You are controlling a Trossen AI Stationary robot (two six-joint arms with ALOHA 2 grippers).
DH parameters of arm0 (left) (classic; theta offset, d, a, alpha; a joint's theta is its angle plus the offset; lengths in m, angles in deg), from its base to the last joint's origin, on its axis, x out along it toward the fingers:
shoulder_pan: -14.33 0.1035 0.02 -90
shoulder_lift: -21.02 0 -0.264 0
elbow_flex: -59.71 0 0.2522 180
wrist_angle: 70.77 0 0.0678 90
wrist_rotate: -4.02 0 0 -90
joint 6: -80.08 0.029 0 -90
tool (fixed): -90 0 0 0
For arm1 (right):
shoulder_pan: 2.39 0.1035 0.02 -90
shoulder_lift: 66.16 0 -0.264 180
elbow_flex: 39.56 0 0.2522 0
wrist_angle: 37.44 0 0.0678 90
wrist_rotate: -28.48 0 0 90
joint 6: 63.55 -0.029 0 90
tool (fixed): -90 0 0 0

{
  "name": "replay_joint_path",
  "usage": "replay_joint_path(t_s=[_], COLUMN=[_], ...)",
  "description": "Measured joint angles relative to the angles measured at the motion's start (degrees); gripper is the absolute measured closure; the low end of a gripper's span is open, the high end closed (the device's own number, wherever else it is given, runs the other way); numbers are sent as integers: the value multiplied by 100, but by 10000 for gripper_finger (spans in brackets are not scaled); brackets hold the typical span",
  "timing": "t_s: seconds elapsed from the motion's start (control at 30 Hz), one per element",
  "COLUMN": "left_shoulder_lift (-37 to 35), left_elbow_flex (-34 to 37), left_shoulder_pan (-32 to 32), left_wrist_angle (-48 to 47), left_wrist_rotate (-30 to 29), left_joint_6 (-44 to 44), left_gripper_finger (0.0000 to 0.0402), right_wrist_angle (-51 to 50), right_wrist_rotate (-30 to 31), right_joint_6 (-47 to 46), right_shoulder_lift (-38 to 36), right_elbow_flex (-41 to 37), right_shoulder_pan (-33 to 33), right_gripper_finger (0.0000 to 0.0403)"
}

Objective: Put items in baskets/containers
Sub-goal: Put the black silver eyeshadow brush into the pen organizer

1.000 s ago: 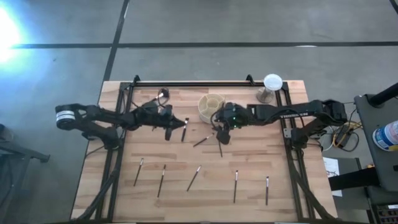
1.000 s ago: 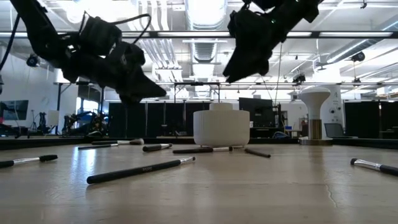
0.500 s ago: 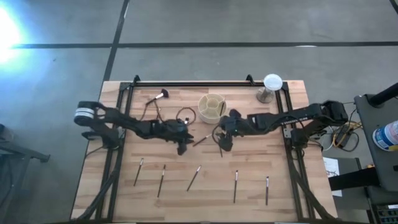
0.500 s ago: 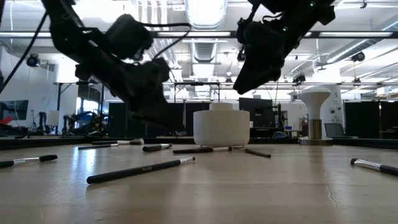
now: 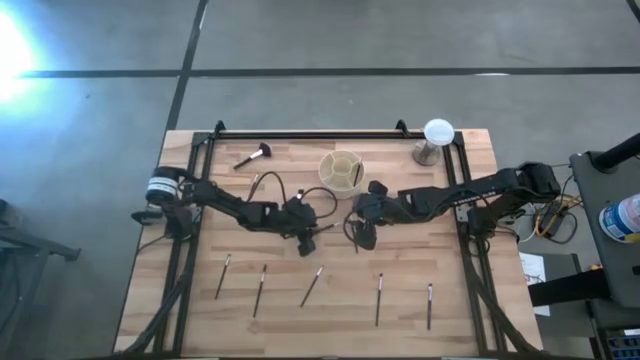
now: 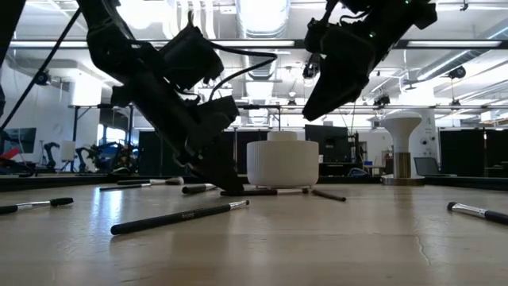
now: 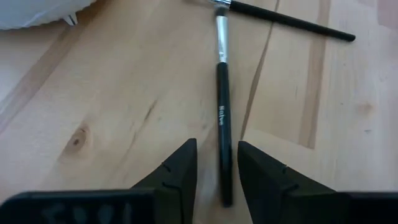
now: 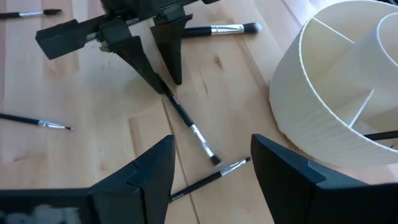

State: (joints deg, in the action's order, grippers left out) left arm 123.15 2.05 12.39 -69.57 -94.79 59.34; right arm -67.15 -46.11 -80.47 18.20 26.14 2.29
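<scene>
The table [image 5: 200,310] is of pale wood, and both arms reach toward its middle. The holder [image 5: 341,173] — round, cream, with dividers inside — stands near the far edge, and one dark brush [image 5: 357,175] already sits in it. The left gripper [image 7: 217,180] is low over the table just in front of the holder, its fingers spread on either side of a black brush [image 7: 222,112] that lies flat on the wood; they do not pinch it. The right gripper [image 8: 211,174] hangs above the table beside the holder, fingers also spread, holding nothing. Five brushes [image 5: 312,286] lie in a row along the near side, and a fluffy one [image 5: 252,156] lies near the far left corner.
</scene>
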Motion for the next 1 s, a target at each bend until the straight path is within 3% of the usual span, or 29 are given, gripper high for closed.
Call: replay_joint_path(t_s=[0.2, 0.5, 0.67, 1.0], left_shoulder_lift=[0, -15, -13, -612], left_elbow_flex=[-4, -26, -3, 763], left_shoulder_pan=[-40, -74, -106, -106], left_wrist_angle=[-141, -967, -1204, -58], left_wrist_rotate=[-21, -19, 18, 190], left_joint_6=[-39, 158, 224, -182], left_gripper_finger=[297, 388, 393, 400], right_wrist_angle=[13, 34, 127, 2099], right_wrist_rotate=[56, 89, 162, 130], right_joint_6=[1, -150, -291, -1100], right_shoulder_lift=[-2, -8, -39, -26], right_elbow_flex=[-64, -209, -391, -1297], right_shoulder_pan=[8, 8, 8, 8], right_gripper_finger=[197, 198, 213, 258])
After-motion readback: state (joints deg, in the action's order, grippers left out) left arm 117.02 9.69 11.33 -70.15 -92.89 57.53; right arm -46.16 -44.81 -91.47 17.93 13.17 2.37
